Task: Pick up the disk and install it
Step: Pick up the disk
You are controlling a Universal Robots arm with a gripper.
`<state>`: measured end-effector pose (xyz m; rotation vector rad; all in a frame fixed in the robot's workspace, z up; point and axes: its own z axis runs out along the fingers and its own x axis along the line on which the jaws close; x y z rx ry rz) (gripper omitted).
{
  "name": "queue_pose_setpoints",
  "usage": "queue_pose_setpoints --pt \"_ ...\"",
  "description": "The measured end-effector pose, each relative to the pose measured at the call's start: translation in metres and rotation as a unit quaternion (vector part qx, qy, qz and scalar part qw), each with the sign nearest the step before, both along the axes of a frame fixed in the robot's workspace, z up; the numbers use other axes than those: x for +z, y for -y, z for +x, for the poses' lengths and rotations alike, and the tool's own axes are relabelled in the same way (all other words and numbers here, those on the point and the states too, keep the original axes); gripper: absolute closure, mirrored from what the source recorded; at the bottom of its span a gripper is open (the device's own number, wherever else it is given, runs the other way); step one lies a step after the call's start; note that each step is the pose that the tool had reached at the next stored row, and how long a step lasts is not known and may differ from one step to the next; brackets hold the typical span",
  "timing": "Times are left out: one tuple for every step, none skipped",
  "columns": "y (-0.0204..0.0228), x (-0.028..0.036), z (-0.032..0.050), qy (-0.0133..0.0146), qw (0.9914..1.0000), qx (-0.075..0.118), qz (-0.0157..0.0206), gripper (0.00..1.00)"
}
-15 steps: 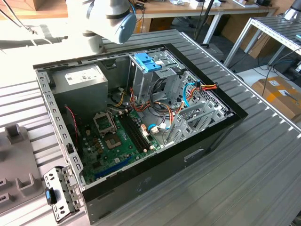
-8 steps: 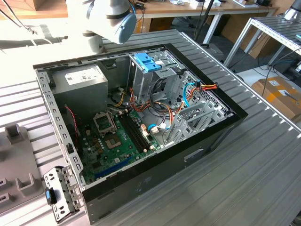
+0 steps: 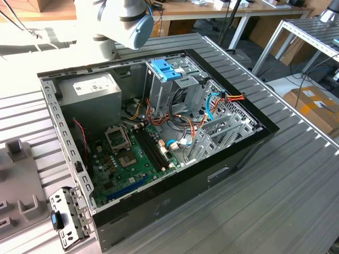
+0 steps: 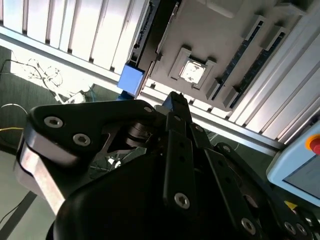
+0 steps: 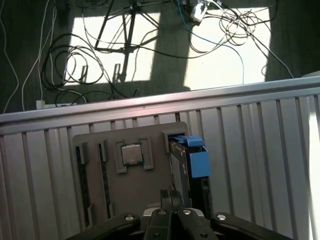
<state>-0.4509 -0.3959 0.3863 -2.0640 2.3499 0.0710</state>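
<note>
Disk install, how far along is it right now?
Nothing looks done yet: the disk stands on edge in its slot of the grey tray, ungrasped. In hand: the claw hangs over the tray close to the disk, holding nothing. Left: the pick-up itself and the install into the open computer case.

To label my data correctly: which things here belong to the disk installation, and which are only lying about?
Job: flat silver-metal disk with blue rails, standing in the grey plastic tray; open black metal computer case; black gripper.
Lying about: square silver processor chip in that tray; loose thin cables on the floor.
</note>
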Motion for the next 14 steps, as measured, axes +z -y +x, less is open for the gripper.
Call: queue_pose_setpoints --pt "0.0 0.0 0.0 0.0 1.0 0.002 0.0 0.89" --pt "0.0 0.0 0.0 0.0 0.99999 0.004 0.0 0.89" --pt "0.0 0.0 0.0 0.0 0.99997 0.008 0.0 0.89" --pt "0.0 0.0 0.0 0.0 0.99994 0.011 0.0 0.89" --pt "0.0 0.0 0.0 0.0 0.99991 0.013 0.0 0.89" --pt "0.0 0.0 0.0 0.0 0.99989 0.015 0.0 0.89" --pt "0.0 0.0 0.0 0.0 0.99986 0.017 0.0 0.89" --pt "0.0 0.0 0.0 0.0 0.99981 0.019 0.0 0.89" --pt "0.0 0.0 0.0 0.0 0.99977 0.021 0.0 0.89" --pt "0.0 0.0 0.0 0.0 0.99972 0.024 0.0 0.89" --pt "0.0 0.0 0.0 0.0 0.99962 0.028 0.0 0.89" --pt "0.0 0.0 0.0 0.0 0.99953 0.031 0.0 0.89" --pt "0.0 0.0 0.0 0.0 0.99942 0.034 0.0 0.89" --pt "0.0 0.0 0.0 0.0 0.99935 0.036 0.0 0.89"
